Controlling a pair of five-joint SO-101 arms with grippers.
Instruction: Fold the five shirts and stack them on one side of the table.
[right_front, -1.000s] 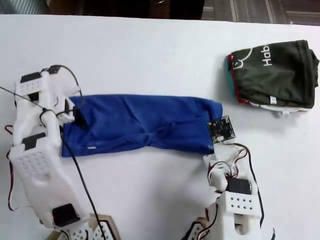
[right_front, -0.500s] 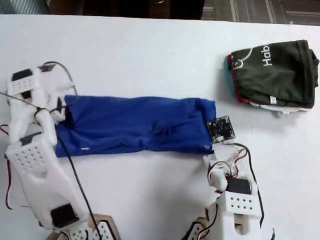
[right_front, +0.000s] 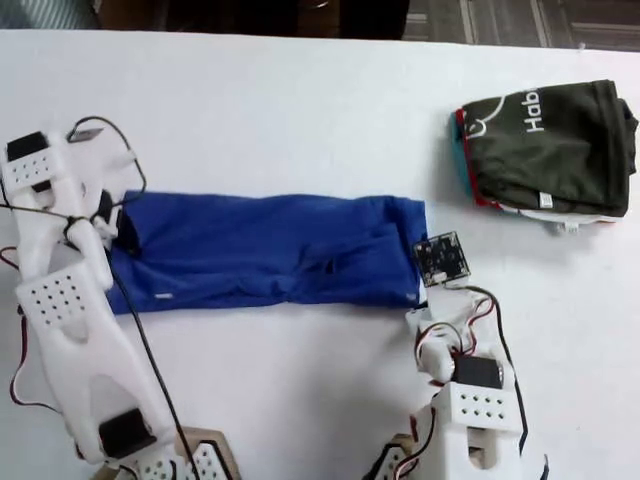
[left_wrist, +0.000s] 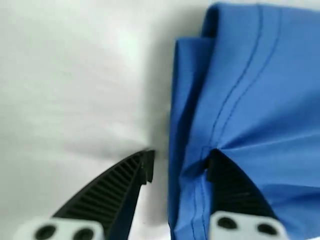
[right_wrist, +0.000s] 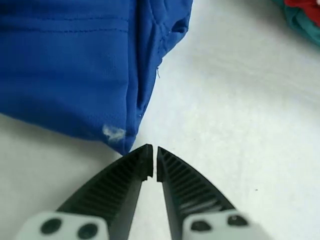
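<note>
A blue shirt (right_front: 265, 250) of soft stitched fabric, folded lengthwise into a long strip, lies across the middle of the white table (right_front: 300, 100), with one arm at each of its short ends. At one end the left gripper (left_wrist: 178, 159) has its black ribbed claw spread. One finger rests on bare tabletop just beside the cloth and the other sits against the doubled hem, so the claw straddles the shirt's edge (left_wrist: 250, 100) rather than pinching it. At the other end the right gripper (right_wrist: 154, 155) is low over the table just off the shirt's near corner (right_wrist: 65, 65), its claw pressed together on nothing.

A stack of folded shirts (right_front: 545, 145), dark green on top with red, teal and white edges showing below, sits at the table's far right, well apart from the strip.

The shirt looks light and limp. It would likely sag and spill its layers if lifted from a single point, and the table surface seems to offer little grip (a drag may shift the whole strip). The safer hold appears to be at the end corners, where the stitched hem gives some body, with every layer caught in the claw before the end is carried over to halve the strip.
</note>
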